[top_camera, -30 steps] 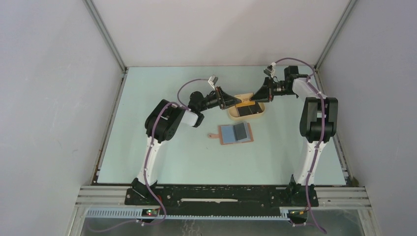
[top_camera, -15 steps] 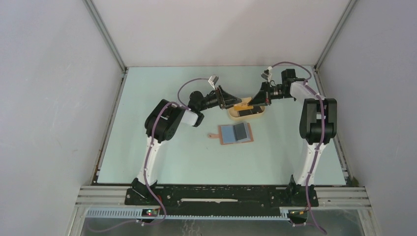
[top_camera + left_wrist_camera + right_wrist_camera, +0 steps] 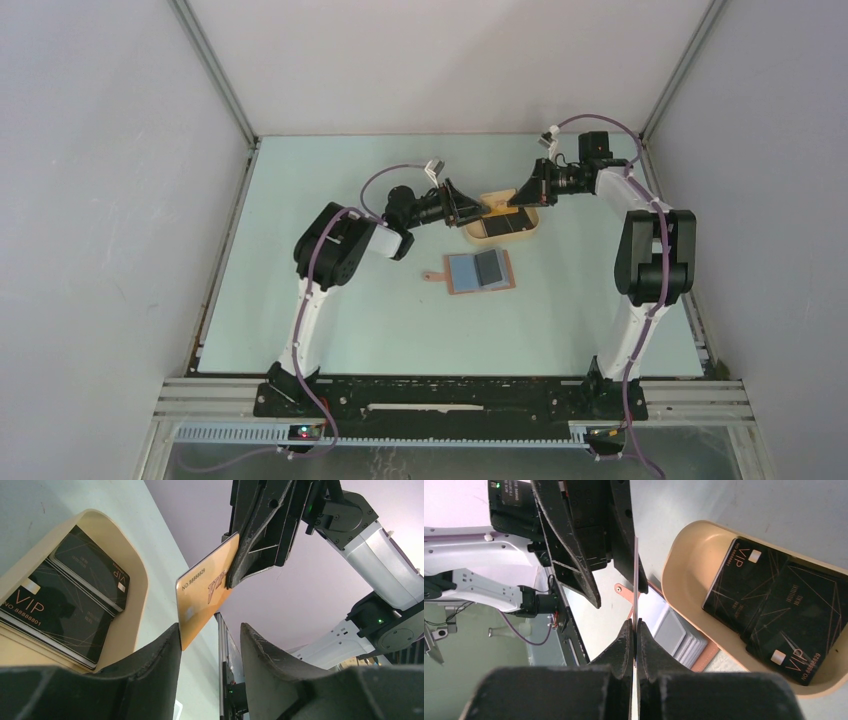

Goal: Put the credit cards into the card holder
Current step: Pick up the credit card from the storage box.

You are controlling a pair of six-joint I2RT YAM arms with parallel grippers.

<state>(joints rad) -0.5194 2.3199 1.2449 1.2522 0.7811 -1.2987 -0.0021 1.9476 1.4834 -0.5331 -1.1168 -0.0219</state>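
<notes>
The right fingers [image 3: 623, 645] are clamped on one short end of the gold card [image 3: 207, 592], held on edge over the tray [image 3: 533, 226]. Its free end reaches the left fingers [image 3: 157, 652], which stand apart. The wallet [image 3: 479, 270] lies open on the counter [image 3: 350, 320], toward the bases. The left wrist view shows the card's face; the right shows only its edge.

White links [image 3: 372, 550], black joints [image 3: 335, 245], purple cables [image 3: 395, 168] (loosely looped), scuffed black tool fingers [image 3: 145, 675]

The left gripper [image 3: 472, 209] and right gripper [image 3: 518, 199] meet over a beige tray [image 3: 500, 238] of black cards [image 3: 506, 224], an orange card [image 3: 493, 206] between them. The open wallet [image 3: 480, 271] lies nearby.
</notes>
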